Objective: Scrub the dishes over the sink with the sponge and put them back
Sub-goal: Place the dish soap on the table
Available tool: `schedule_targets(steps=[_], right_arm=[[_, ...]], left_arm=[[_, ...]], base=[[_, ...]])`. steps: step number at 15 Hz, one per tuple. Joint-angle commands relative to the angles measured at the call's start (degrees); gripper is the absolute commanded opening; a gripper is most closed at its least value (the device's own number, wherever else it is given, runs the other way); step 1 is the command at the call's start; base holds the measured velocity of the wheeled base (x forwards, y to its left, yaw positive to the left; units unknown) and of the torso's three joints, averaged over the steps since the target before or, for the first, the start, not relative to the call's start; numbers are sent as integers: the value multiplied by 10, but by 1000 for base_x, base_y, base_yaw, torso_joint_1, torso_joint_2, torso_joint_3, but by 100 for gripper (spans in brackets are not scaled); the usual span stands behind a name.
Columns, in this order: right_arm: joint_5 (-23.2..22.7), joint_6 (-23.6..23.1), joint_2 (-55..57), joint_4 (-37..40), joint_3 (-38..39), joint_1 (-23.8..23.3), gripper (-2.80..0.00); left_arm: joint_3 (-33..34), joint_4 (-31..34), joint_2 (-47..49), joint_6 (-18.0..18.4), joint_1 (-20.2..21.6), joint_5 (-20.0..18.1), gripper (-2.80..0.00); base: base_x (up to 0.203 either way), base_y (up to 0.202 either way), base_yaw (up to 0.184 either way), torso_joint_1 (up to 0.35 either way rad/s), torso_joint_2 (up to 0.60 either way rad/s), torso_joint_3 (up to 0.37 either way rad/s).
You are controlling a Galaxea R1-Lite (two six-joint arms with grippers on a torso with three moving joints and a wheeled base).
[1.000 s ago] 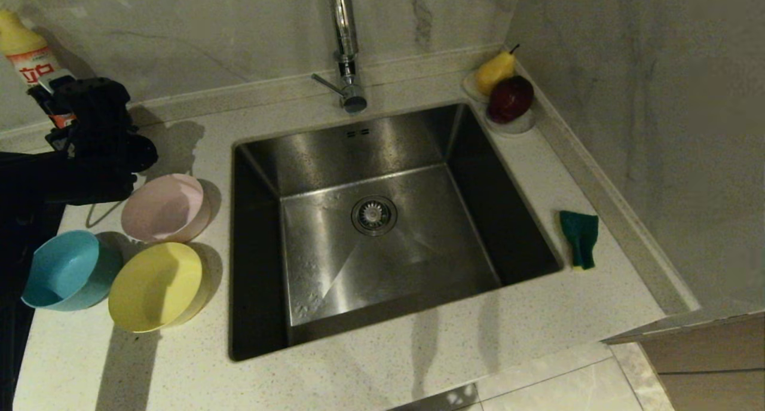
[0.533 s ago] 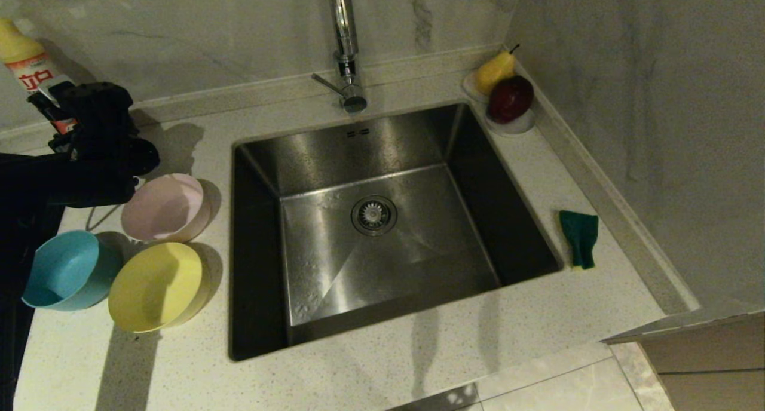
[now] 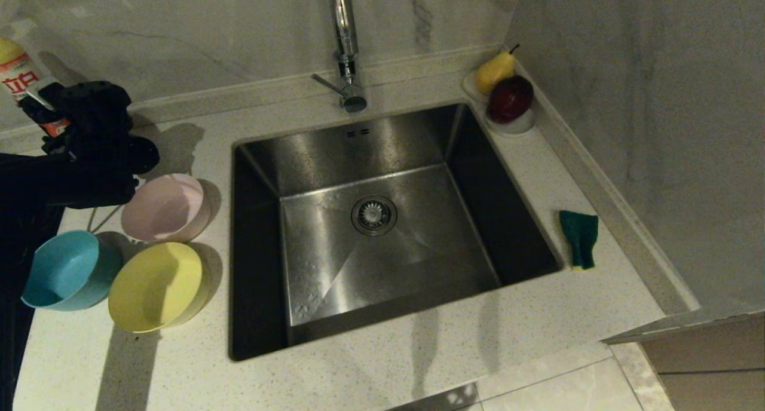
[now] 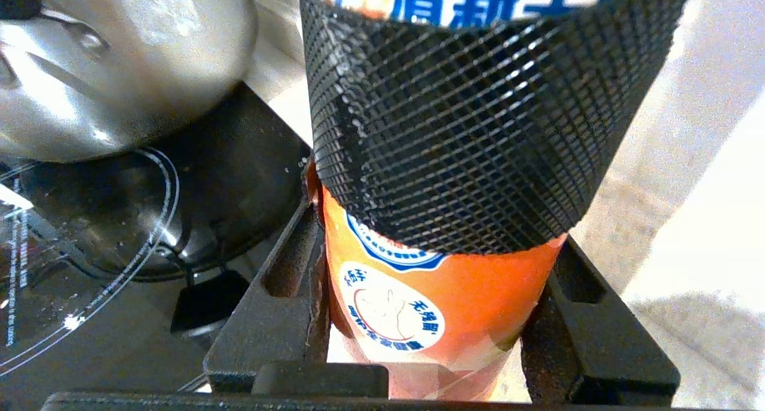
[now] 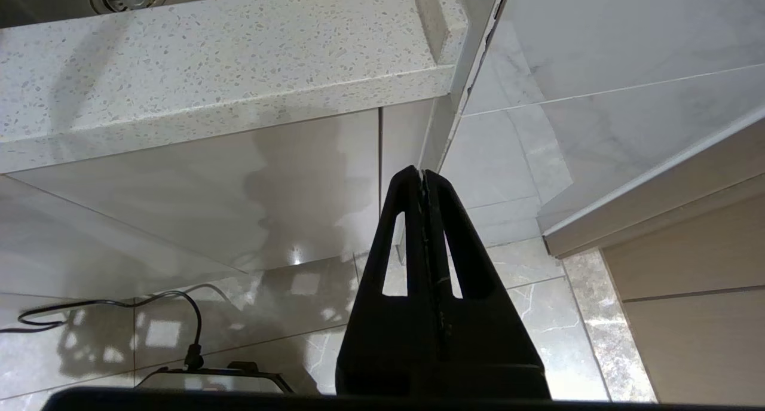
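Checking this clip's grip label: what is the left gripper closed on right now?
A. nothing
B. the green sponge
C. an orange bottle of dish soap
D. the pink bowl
C: in the left wrist view the left gripper has its fingers on both sides of the orange bottle, while the sponge lies on the counter right of the sink and the pink bowl sits untouched.

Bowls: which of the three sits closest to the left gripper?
The pink bowl, just beside the left gripper; the blue bowl and yellow bowl sit nearer the counter's front.
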State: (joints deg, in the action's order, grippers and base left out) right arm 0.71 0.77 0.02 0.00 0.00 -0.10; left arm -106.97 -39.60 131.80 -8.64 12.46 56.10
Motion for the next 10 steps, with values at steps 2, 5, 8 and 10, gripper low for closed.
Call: schedule_targets(steps=[2,5,8,10], right_arm=[[0,0,0,0,0,0,-280],[0,0,0,0,0,0,-280],[0,0,0,0,0,0,-280],[0,0,0,0,0,0,-280]], left_arm=[[8,-5,6,-1,0,5,-280],[11,-19,11,-1,0,7,-280],[12,-21,19,-4,0,6,-280],[12,-21,22,-4,0,5,-280]], base=[[0,0,0,0,0,0],[0,0,0,0,0,0],[0,0,0,0,0,0],[0,0,0,0,0,0]])
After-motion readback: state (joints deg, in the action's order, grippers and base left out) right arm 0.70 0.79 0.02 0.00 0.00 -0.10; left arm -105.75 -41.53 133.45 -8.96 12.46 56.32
